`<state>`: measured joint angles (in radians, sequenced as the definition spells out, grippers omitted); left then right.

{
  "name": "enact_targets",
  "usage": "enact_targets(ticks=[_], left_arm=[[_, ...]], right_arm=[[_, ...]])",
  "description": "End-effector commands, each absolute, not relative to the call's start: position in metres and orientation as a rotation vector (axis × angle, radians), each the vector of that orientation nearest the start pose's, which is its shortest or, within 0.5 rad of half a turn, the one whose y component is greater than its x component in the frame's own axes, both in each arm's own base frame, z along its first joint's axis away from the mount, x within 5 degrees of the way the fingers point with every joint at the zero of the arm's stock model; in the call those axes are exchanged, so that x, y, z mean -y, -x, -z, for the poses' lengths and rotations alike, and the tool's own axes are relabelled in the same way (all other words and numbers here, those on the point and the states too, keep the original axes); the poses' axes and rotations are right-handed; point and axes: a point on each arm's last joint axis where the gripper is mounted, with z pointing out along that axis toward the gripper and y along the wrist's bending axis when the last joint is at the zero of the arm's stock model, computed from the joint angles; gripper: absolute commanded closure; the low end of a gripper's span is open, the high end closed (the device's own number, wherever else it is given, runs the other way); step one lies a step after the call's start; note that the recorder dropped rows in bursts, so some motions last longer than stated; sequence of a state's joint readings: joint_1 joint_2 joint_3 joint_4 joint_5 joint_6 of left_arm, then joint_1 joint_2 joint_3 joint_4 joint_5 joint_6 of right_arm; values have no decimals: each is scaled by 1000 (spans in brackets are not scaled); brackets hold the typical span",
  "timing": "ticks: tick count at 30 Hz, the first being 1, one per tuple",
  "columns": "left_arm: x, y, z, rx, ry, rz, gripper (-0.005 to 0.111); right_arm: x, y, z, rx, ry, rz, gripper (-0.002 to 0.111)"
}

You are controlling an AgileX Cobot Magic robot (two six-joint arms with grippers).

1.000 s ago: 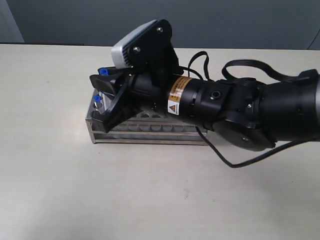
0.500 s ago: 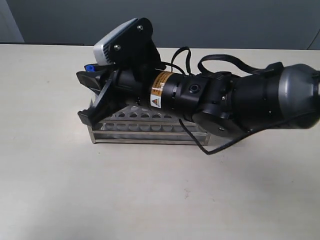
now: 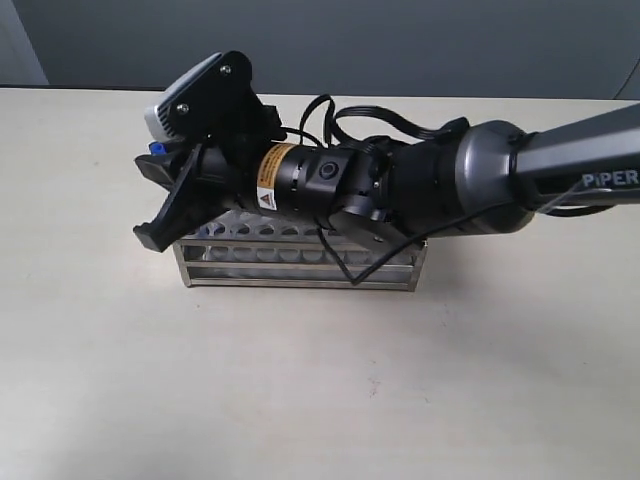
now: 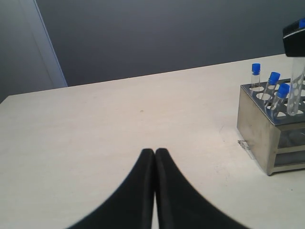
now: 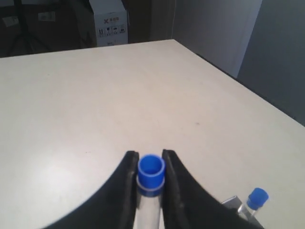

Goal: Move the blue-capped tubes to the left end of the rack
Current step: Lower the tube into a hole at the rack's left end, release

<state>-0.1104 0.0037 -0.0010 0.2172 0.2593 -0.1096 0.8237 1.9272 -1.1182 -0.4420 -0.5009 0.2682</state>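
Nearest the left wrist camera, the left pincer (image 4: 155,152) is seen with its tips pressed together and nothing between them. It is held low over the bare bench (image 4: 119,124), presumably parked out of the way. Well beyond it, the rack (image 4: 259,129) is stood on the bench, and three blue-capped tubes (image 4: 274,78) are seated upright in holes at the end nearest that pincer. Just above the same end, a fourth tube (image 4: 292,90) is carried by the right pincer (image 5: 148,157), which is clamped on it just under the cap. The glass is hung near upright, judged so that it can be lowered straight into a free hole beside the others, with its lower length left clear. On the right arm behind that pincer a yellow and orange warning label (image 3: 268,187) is fixed, its text too small to be read, and "PIPER" (image 3: 606,180) is printed further back. Print on a distant carton (image 5: 108,21) cannot be made out.
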Motion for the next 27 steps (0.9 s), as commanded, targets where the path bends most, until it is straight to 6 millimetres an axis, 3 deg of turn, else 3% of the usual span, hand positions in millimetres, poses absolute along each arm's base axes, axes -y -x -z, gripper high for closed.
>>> enact_targets(ticks=[1, 8, 14, 21, 27], left_arm=[[1, -55, -190, -1729, -142, -43, 106], [1, -55, -190, -1729, -142, -43, 106], [1, -55, -190, -1729, -142, -43, 106], [1, -55, -190, -1729, -142, -43, 106], [1, -55, -190, -1729, -142, -43, 106]], right_arm=[[-326, -276, -193, -1630, 1017, -649, 109], [-328, -278, -172, -1682, 1034, -640, 109], [-330, -282, -188, -1649, 1015, -637, 109], [-328, -285, -148, -1801, 1072, -562, 109], [-329, -285, -145, -1814, 1064, -564, 109]])
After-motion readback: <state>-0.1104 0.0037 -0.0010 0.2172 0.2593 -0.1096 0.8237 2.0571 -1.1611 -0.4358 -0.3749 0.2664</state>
